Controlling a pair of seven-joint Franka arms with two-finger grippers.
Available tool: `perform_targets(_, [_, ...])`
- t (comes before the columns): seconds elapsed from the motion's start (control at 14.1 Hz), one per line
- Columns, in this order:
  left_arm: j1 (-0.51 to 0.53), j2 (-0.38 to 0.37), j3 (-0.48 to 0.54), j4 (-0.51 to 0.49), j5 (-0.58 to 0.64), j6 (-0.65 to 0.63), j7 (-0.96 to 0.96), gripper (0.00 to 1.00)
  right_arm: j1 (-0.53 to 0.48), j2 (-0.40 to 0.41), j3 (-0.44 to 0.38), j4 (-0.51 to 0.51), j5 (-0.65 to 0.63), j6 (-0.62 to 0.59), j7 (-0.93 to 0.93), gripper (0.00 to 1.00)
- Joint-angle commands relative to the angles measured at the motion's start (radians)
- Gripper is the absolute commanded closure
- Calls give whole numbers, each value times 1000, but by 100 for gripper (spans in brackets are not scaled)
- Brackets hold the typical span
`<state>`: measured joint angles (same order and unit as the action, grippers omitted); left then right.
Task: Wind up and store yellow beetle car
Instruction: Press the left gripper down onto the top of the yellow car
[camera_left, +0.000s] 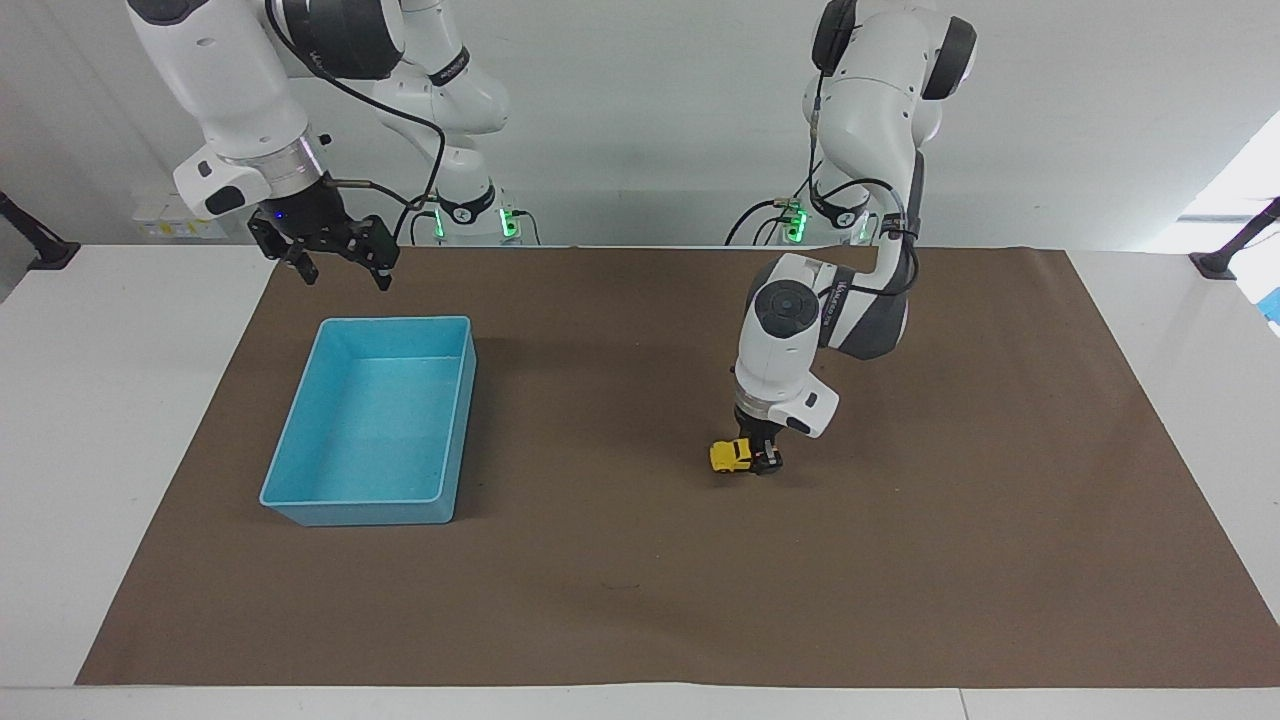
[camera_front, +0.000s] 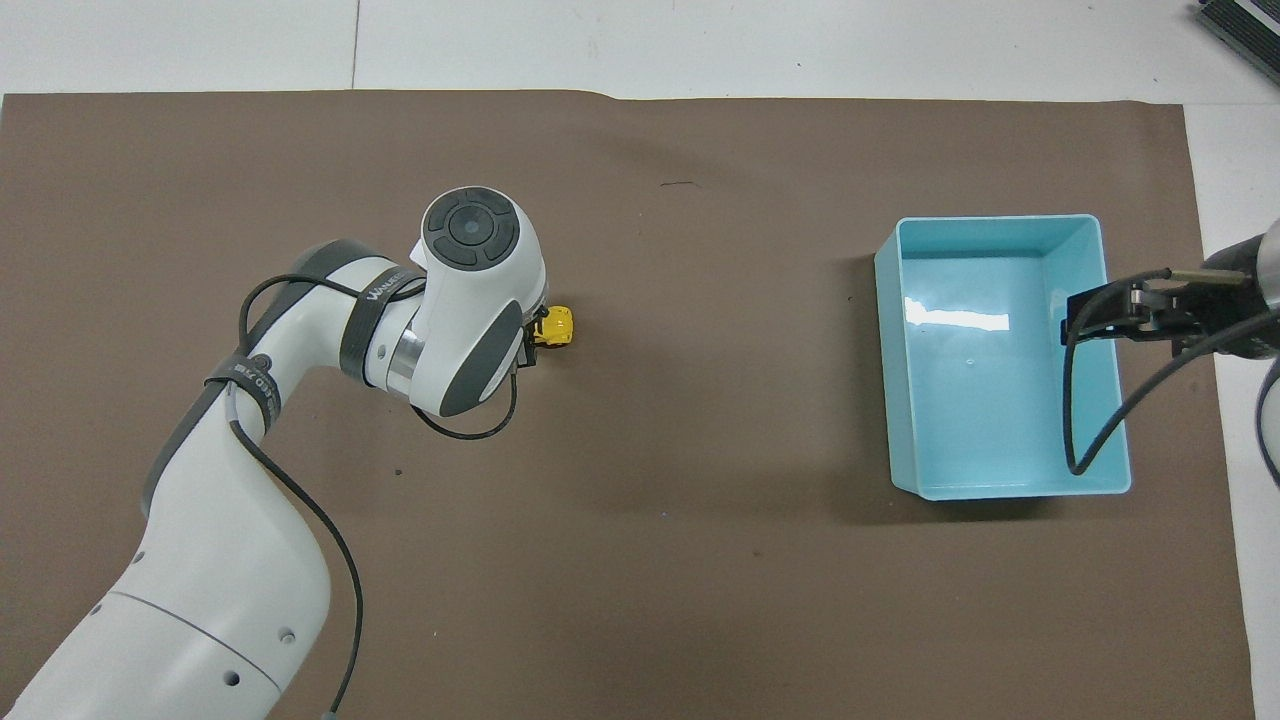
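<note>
The yellow beetle car (camera_left: 729, 455) stands on the brown mat, toward the left arm's end of the table. My left gripper (camera_left: 764, 458) comes straight down on the car's rear half and is closing on it, wheels still on the mat. In the overhead view only the car's (camera_front: 556, 326) front end pokes out from under the left wrist, and the left gripper (camera_front: 528, 345) is mostly hidden. My right gripper (camera_left: 345, 272) waits open in the air, over the blue tray; the overhead view also shows this gripper (camera_front: 1088, 316).
The empty blue tray (camera_left: 395, 322) sits on the mat toward the right arm's end; the overhead view looks straight into that tray (camera_front: 990, 222). The brown mat (camera_left: 620, 600) covers most of the white table. A black cable loops from the right wrist over the tray.
</note>
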<state>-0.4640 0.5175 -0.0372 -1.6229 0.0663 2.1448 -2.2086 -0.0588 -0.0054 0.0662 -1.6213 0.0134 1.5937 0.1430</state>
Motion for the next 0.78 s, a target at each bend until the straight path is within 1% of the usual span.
perform_targets(0.0, [-21,-1,11,-32,24,44,6,100,-9,-18,1,-17,14,0,-25,0])
perform_targets(0.43, [-16,-7,11,-54,24,46,47,100,-9,-18,1,-17,14,0,-25,0])
perform_targets(0.57, [-1,-10,13,-60,24,46,69,100,-9,-18,1,-17,14,-1,-25,0])
perform_targets(0.71, [37,-11,14,-74,24,46,110,100,-9,-18,1,-17,14,-1,-25,0])
